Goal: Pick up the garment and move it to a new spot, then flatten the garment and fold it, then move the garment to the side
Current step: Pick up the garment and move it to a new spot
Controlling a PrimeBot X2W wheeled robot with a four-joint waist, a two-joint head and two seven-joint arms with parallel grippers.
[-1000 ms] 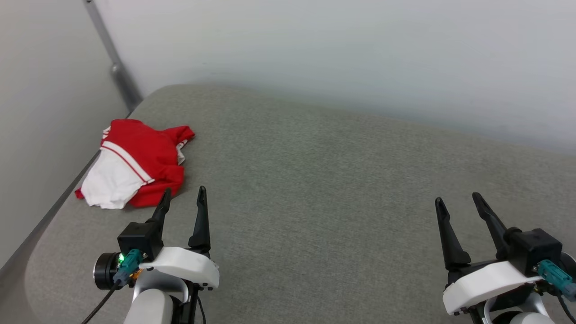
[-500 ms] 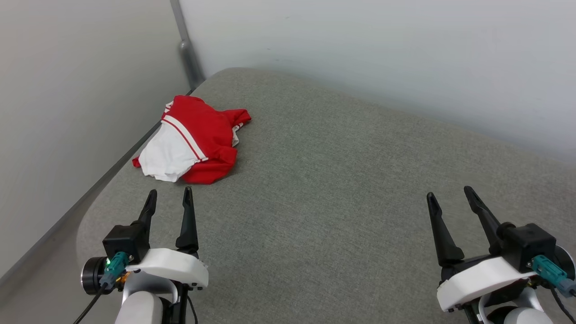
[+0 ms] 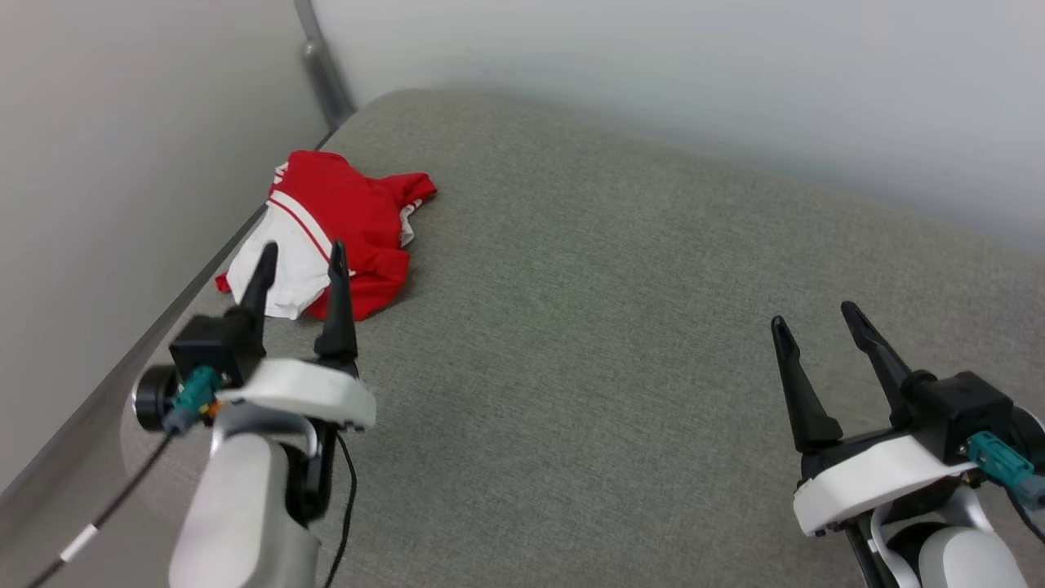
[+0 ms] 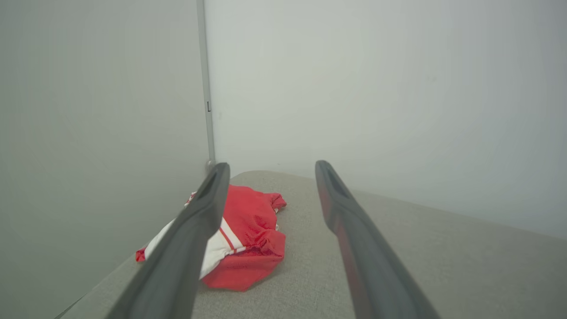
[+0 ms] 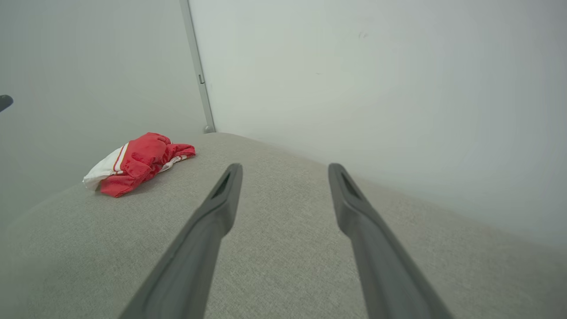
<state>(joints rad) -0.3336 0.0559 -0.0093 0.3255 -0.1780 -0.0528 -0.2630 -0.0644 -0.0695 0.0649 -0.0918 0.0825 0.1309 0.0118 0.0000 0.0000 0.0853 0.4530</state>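
A pale wall [image 3: 122,163] runs along the left, meeting the back wall at a grey corner strip [image 3: 322,73]. Close to that corner, the garment [image 3: 343,220] lies crumpled on the grey padded bench [image 3: 588,286], near its left edge. It is a red heap with a white sleeve edged in red stripes turned toward the robot. The left gripper [image 3: 302,247] is released, its two dark fingers spread and holding nothing. In the head view its tips overlap the near side of the heap. In the left wrist view the garment lies ahead between and below the fingers, apart from them. Far to the right, well apart from the garment, the right gripper [image 3: 813,315] hangs over bare bench, likewise released and empty.
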